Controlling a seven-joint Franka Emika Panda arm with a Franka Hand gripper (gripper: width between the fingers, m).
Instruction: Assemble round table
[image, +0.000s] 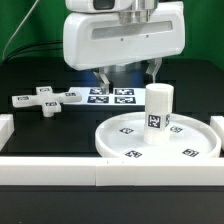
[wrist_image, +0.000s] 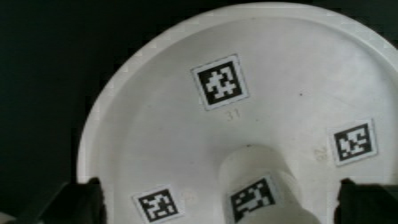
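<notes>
The large rimmed round disc (image: 128, 142) lies flat at the front, toward the exterior view's right. The short thick cylinder leg (image: 158, 108) stands upright on the disc's middle, with a tag on its side. The cross-shaped piece (image: 45, 100) lies flat on the black table at the exterior view's left. My gripper (image: 126, 74) hangs open and empty, above and behind the leg. In the wrist view the disc (wrist_image: 196, 120) fills the frame. There the leg (wrist_image: 267, 185) rises between my dark fingers (wrist_image: 71, 202), without touching them, and my gripper (wrist_image: 222, 205) is wide open.
The marker board (image: 112, 96) lies flat on the table behind my gripper. Long white border bars run along the front (image: 90, 172) and stand at both sides (image: 5, 126). Black cloth covers the table.
</notes>
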